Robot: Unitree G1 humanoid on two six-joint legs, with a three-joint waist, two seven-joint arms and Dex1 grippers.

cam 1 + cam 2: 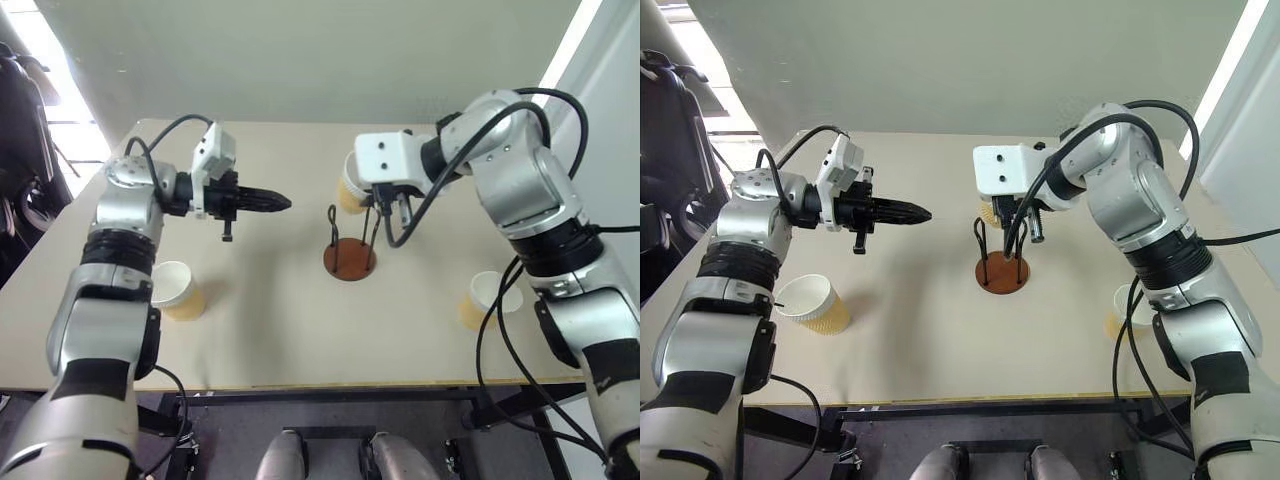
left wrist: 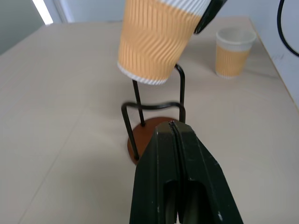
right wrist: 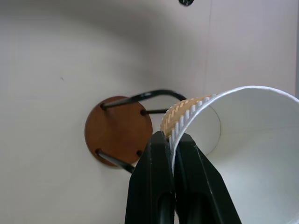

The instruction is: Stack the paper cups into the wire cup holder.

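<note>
A cup [image 2: 156, 39] is held in the air by the right gripper [image 3: 172, 140], just above and a little to one side of the holder [image 1: 1002, 262]. The jaws are pinched on the cup's rim wall, one finger inside and one outside. The cup hangs tilted. For the step to go well, the cup should be righted so its base faces the disc, centred between the two wire loops, then lowered straight down until it is seated; release should be left until the base is inside the wires. A tilted descent would likely catch a loop and tip the light holder.

The left gripper [image 1: 270, 202] is closed on nothing and hovers level, pointing toward the holder, well apart from it.

Two more cups stand on the table [image 1: 290, 340]: one near the left arm [image 1: 178, 290], one near the right [image 1: 488, 299]
</note>
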